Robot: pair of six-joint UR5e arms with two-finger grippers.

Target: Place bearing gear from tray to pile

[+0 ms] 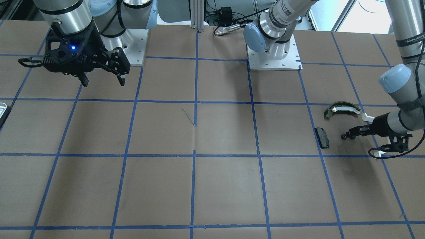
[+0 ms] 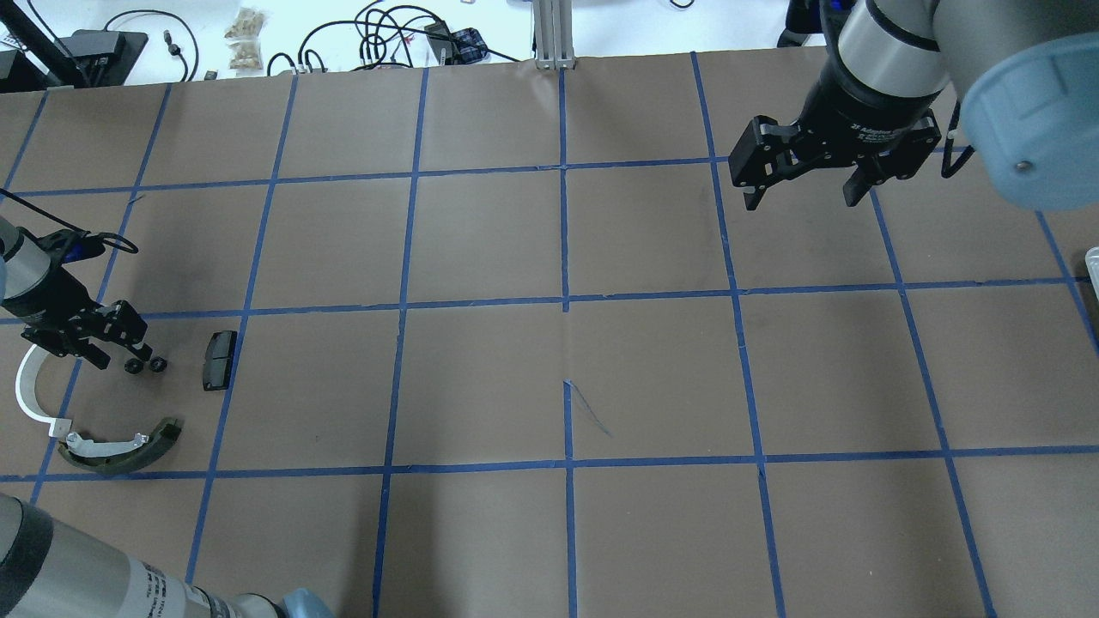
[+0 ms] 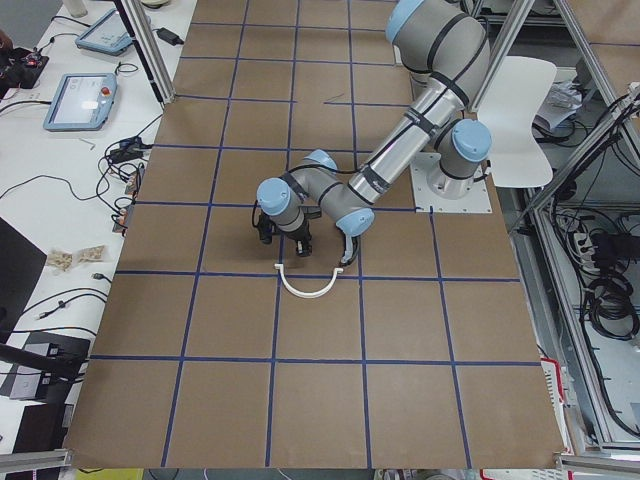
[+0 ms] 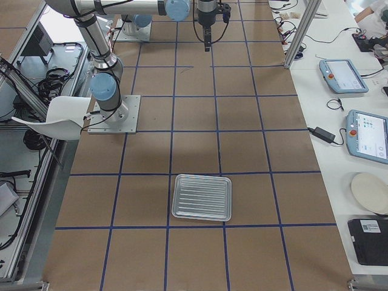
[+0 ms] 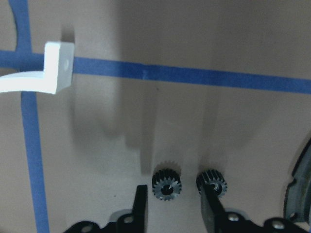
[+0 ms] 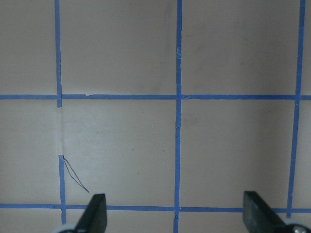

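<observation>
so the left hand point(image 5: 173, 187) was down low at the robot's left end of the bench point(image 2: 549, 386), right by the pile point(image 2: 219, 359). Its fingers point(image 5: 141, 204) were only partly spread and weren't clamped on anything. The bearing gear point(image 5: 166, 183), a small black toothed thing, sat between the two fingers with a bit of gap on either side. A second gear point(image 5: 212, 180) just like it was right next to it, up against the tip of the other finger and partly hidden by it

pile stuff around them: the white half-ring arc point(image 2: 26, 390) curved under the left wrist, the olive-and-white shoe point(image 1: 342, 109) was just past the arc's squared end, and the black pad point(image 1: 322, 137) lay near the gears but not touching them

the right hand point(image 2: 799, 202) hung above the bench on the other side, fingers spread wide

the tray point(image 4: 202, 197), silvery and ribbed, sat way off at the robot's right end, well apart from the pile
</observation>
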